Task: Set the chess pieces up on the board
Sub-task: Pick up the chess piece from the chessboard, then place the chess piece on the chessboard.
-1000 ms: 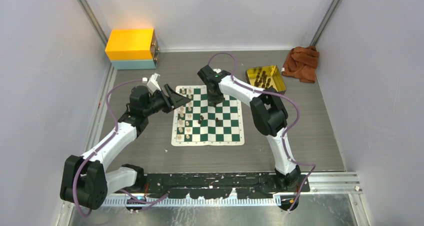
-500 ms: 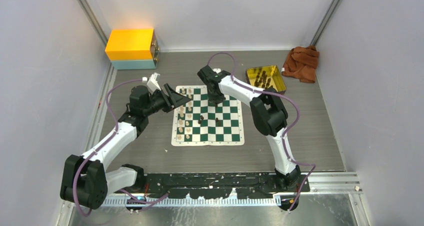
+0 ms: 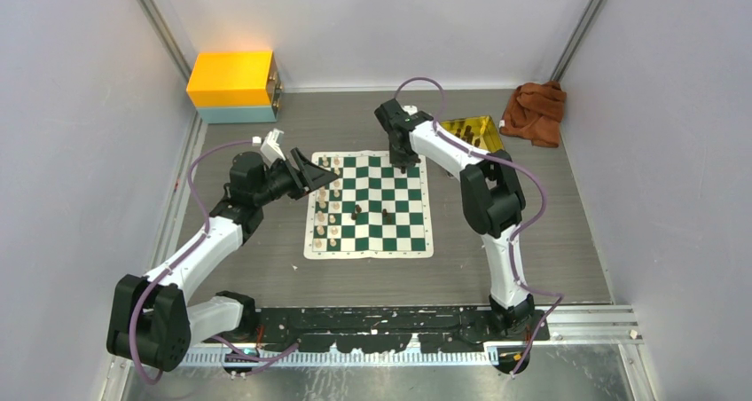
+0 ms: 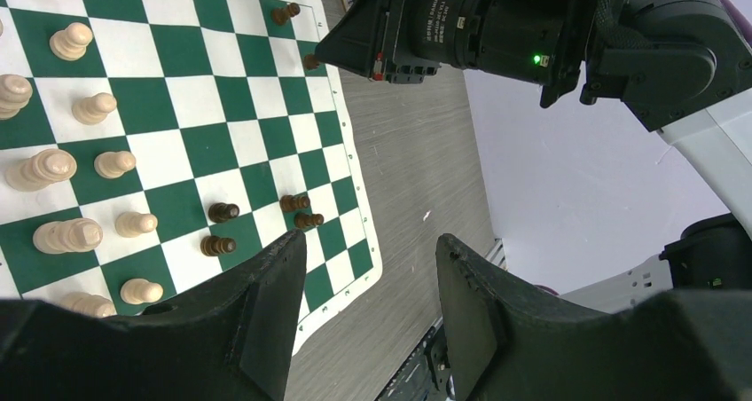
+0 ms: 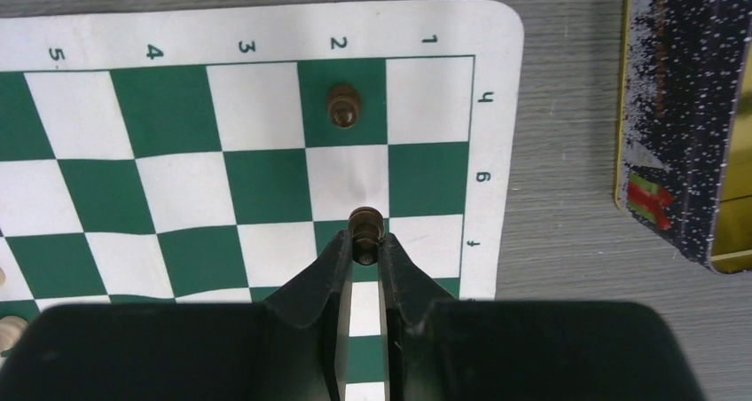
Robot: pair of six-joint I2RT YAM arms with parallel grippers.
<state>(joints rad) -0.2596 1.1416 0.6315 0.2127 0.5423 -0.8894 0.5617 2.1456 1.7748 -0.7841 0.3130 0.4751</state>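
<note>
The green-and-white board (image 3: 369,205) lies in the middle of the table. Cream pieces (image 3: 326,208) stand in its two left columns; they also show in the left wrist view (image 4: 62,234). A few dark pieces (image 3: 356,212) stand mid-board. My right gripper (image 5: 364,239) is shut on a dark pawn (image 5: 365,224), held over the board's far right corner (image 3: 404,160). Another dark pawn (image 5: 343,104) stands on a green square beyond it. My left gripper (image 4: 372,286) is open and empty, hovering at the board's left edge (image 3: 310,177).
A gold tray (image 3: 477,131) holding more dark pieces sits right of the board; its edge shows in the right wrist view (image 5: 683,117). A brown cloth (image 3: 535,110) lies at the far right, a yellow box (image 3: 233,83) at the far left.
My right gripper has moved right and farther back, from over the board's far middle to its far right corner. The left arm has not moved.
</note>
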